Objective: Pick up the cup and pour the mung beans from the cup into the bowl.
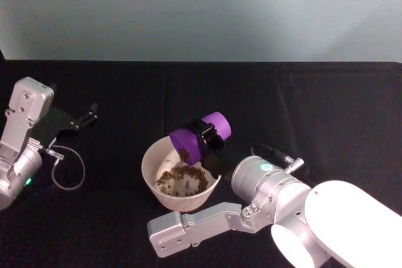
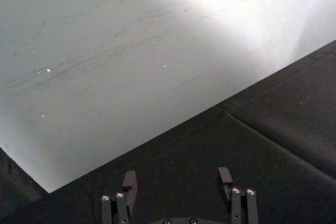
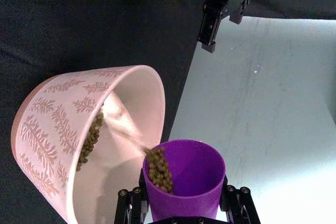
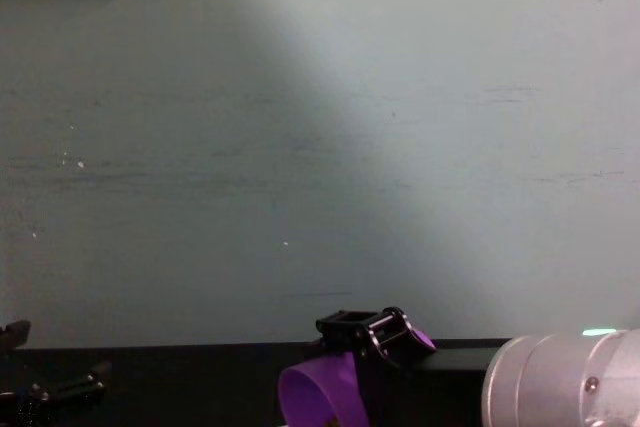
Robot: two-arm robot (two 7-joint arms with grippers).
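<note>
The purple cup (image 1: 196, 137) is tipped on its side over the whitish bowl (image 1: 151, 183), its mouth toward the bowl, with my right gripper (image 1: 210, 135) shut around its body. Mung beans (image 1: 186, 153) hang at the cup's lip, and a heap of them lies in the bowl. In the right wrist view the cup (image 3: 191, 182) sits between the fingers, beans (image 3: 157, 169) sliding out toward the leaf-patterned bowl (image 3: 47, 119). The chest view catches the cup (image 4: 325, 395) low at centre. My left gripper (image 1: 88, 116) is parked at the table's left, open and empty.
A black cloth (image 1: 301, 111) covers the table, ending at a pale wall (image 1: 201, 10) behind. A thin looped cable (image 1: 66, 167) hangs by the left arm. My right arm's silver elbow (image 1: 264, 186) and link stretch in front of the bowl.
</note>
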